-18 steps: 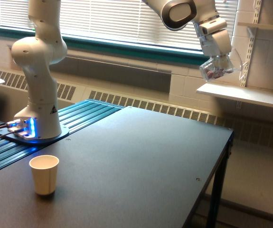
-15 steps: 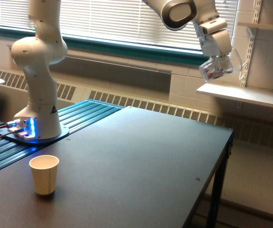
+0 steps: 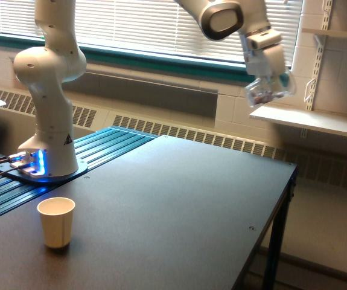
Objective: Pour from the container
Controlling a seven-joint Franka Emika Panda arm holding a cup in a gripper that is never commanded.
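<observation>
My end effector (image 3: 268,81) clamped on clear cup (image 3: 271,90), held high above far table (image 3: 179,199) edge, tilted steeply. Reddish pieces inside, none poured yet. Paper cup (image 3: 57,221) far below, well apart toward base. Left: carry over, tip, pour.

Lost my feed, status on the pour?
Claw shut on clear container, high above table's far edge. Paper cup far off at exterior view's left. Nothing between.
</observation>
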